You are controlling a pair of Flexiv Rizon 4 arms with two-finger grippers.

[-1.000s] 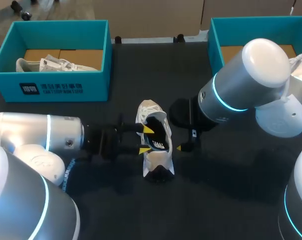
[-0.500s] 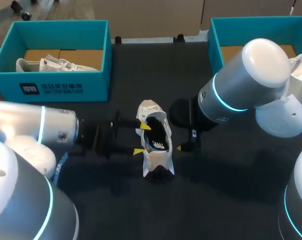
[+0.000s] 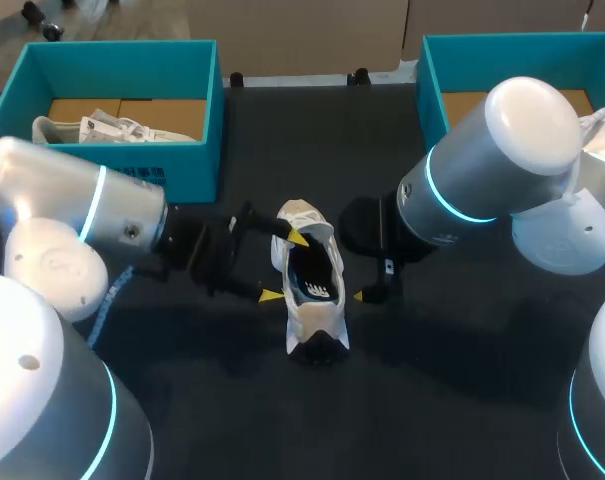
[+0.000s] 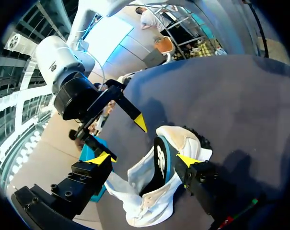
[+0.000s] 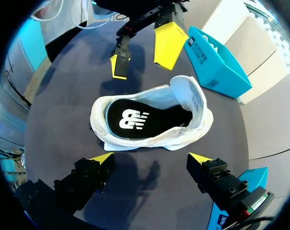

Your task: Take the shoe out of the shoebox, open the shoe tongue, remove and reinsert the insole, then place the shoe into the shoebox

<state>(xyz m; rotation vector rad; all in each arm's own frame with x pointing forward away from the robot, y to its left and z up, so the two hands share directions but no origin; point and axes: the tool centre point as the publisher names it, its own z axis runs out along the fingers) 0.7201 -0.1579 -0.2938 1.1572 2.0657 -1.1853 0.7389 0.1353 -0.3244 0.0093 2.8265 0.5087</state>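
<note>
Shoe (image 3: 313,287) unmoved, left tool (image 3: 284,266) backed out of it, spread wide

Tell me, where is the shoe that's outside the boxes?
In the head view the shoe lies at the table's middle, between the open left gripper and open right gripper.

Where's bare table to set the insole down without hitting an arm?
Best: the table strip between the left shoebox and right shoebox, behind the shoe. Also the patch on the shoe's near side, between the two arm bodies. Crowded: both flanks of the shoe, where the open left gripper and open right gripper sit close.
</note>
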